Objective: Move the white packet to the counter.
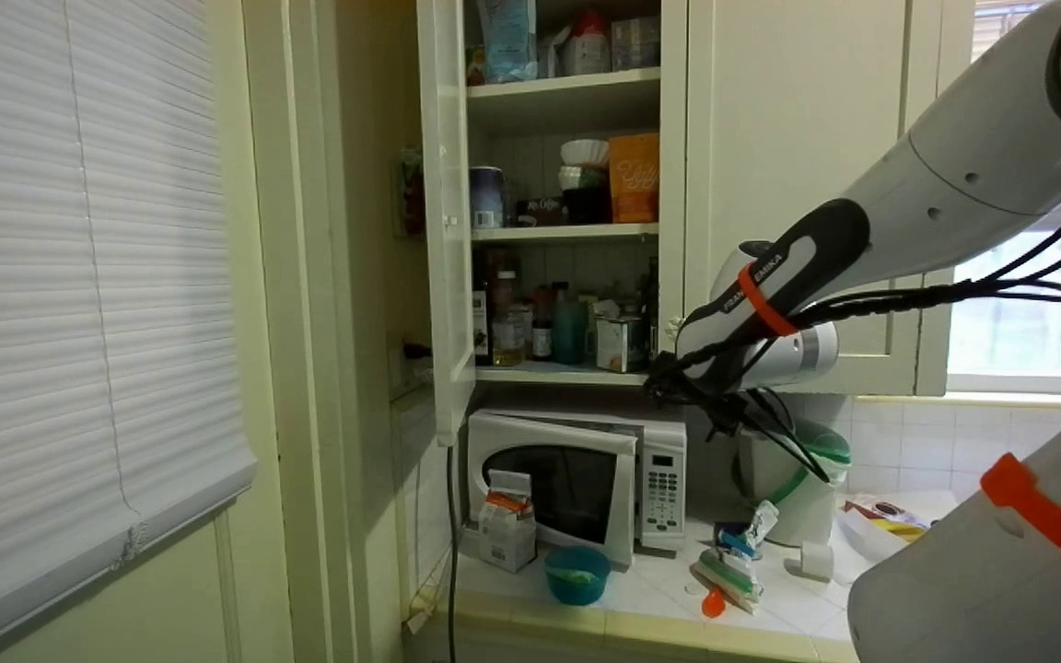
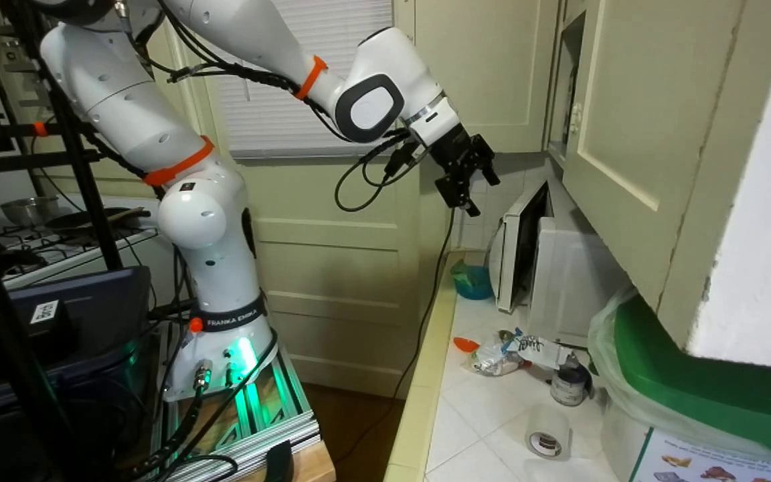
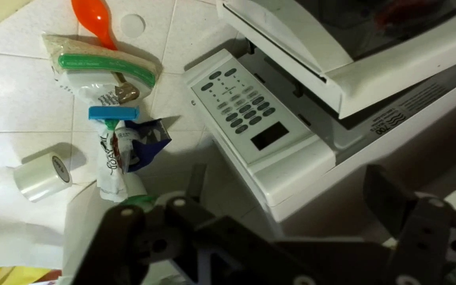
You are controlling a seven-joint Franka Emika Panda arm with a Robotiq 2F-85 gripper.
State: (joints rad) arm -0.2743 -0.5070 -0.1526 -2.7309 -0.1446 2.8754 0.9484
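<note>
The white packet (image 1: 507, 536), a whitish pouch with an orange label, stands upright on the counter (image 1: 650, 594) in front of the microwave in an exterior view. It does not show in the other views. The white-tiled counter also shows in an exterior view (image 2: 459, 418) and in the wrist view (image 3: 18, 95). My gripper (image 2: 484, 197) is above the counter's edge, higher than the microwave, pointing down toward it. In the wrist view my gripper (image 3: 289, 190) has its fingers wide apart with nothing between them. It is mostly hidden behind the wrist and cables in the remaining view.
The microwave (image 1: 662, 483) has its door ajar, also in the wrist view (image 3: 247, 118). A blue bowl (image 1: 577, 585) stands beside the packet. Clipped bags (image 3: 105, 79), an orange spoon (image 3: 93, 19) and a roll (image 3: 40, 178) lie on the counter. A cupboard door (image 1: 448, 239) hangs open above.
</note>
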